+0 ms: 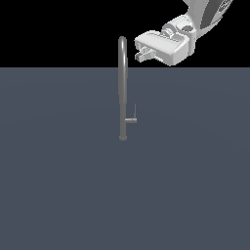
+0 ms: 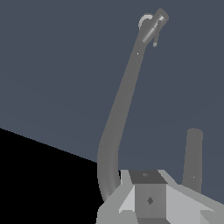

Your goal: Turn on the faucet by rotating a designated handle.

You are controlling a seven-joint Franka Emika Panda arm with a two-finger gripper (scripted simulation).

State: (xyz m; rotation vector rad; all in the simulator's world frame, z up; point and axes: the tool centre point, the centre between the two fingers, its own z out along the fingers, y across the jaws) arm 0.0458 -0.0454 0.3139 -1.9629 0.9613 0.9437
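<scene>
The step in hand looks like the approach: nothing touches the handle yet. The tall, slim grey metal faucet [image 1: 122,88] with its hooked, arched top stands upright on the flat slate-grey bench [image 1: 58,185], near the middle of the exterior view. Low on the tube, on the exterior view's right, sits the small L-shaped grey metal handle [image 1: 131,119] — a short stub ending in a thin rod lever that points upward.

The white end effector [image 1: 142,52] hangs high, level with the faucet's arch and just beside it on the exterior view's right, well above the handle. Its two short fingers point toward the arch and hold nothing; whether the jaws are spread or closed I cannot tell from either view. In the wrist view the tube runs away from the camera, and the handle [image 2: 153,27] shows small at its far end.

The next move, as I judge it, calls for a descent along the tube's handle side to bring a finger against the thin rod, then a push that swings it about the stub.

Room is generous — the bench around the faucet shows nothing else. The only close edge is the arch itself, which the fingers could clip on the way down.
</scene>
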